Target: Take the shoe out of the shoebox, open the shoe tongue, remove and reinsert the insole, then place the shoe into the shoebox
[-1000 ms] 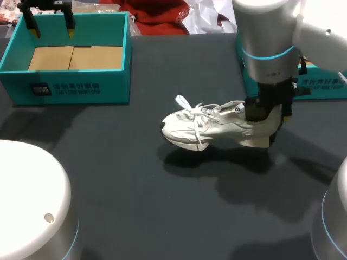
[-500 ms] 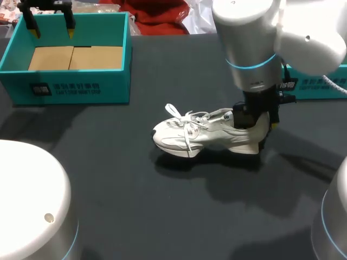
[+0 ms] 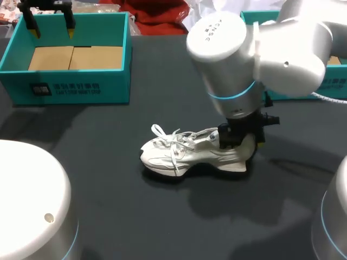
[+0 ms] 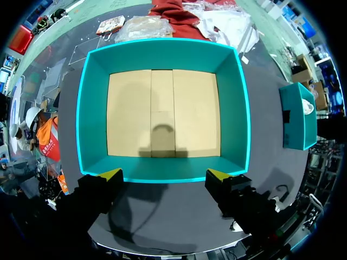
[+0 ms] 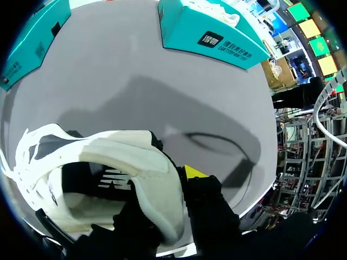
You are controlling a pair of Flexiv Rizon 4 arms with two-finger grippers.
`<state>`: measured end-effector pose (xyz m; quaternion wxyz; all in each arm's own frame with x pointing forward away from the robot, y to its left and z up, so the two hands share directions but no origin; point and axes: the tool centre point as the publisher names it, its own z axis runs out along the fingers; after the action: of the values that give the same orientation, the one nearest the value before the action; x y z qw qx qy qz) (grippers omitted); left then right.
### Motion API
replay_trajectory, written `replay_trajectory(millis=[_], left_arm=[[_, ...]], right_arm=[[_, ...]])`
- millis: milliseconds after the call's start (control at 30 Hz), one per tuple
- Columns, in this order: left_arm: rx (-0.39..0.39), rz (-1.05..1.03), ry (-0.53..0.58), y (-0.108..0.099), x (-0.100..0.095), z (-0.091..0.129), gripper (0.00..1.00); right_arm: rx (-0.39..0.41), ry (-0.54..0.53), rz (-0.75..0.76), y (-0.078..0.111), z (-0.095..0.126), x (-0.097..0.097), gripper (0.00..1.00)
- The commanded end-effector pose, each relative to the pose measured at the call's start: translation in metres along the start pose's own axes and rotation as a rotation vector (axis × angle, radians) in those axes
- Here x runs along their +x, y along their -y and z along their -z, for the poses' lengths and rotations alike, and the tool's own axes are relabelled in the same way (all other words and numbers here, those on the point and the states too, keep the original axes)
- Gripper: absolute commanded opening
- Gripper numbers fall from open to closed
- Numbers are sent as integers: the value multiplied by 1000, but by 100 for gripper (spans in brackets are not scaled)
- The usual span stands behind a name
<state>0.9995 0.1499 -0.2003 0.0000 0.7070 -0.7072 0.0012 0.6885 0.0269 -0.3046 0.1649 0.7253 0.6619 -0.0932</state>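
— "Though the shoe [image 3: 190, 154] looks light and soft-sided, where would you hold it?"
— "Probably the stiffer heel collar; the right jaws are clamped there now, sole near the middle of the surface [image 3: 108, 179]."
— "What's changed?"
— "It has come leftward and lower. Left jaws hang apart over the teal shoebox [image 3: 116, 86]."

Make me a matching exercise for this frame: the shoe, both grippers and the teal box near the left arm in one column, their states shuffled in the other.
1. shoe
2. left gripper
3. right gripper
4. teal box

A. empty, brown floor showing
B. shut on the heel
C. white, laced
D. open, holding nothing

Pairs: 1-C, 2-D, 3-B, 4-A
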Motion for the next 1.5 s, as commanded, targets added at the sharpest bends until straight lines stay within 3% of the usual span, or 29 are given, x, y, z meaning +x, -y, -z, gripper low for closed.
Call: replay_trajectory(millis=[33, 567, 1267, 1300, 1433, 1500], left_arm=[[-1, 0, 1, 0, 0, 0, 100], [-1, 0, 1, 0, 0, 0, 100], [-1, 0, 1, 0, 0, 0, 100], [-1, 0, 1, 0, 0, 0, 100], [-1, 0, 1, 0, 0, 0, 100], [-1, 0, 1, 0, 0, 0, 100]], right_arm=[[5, 37, 0, 0, -3, 23, 0], [34, 43, -35, 7, -29, 48, 0], [62, -16, 20, 10, -49, 54, 0], [63, -18, 23, 11, -49, 55, 11], [49, -33, 31, 11, -43, 55, 79], [54, -25, 32, 10, -40, 55, 100]])
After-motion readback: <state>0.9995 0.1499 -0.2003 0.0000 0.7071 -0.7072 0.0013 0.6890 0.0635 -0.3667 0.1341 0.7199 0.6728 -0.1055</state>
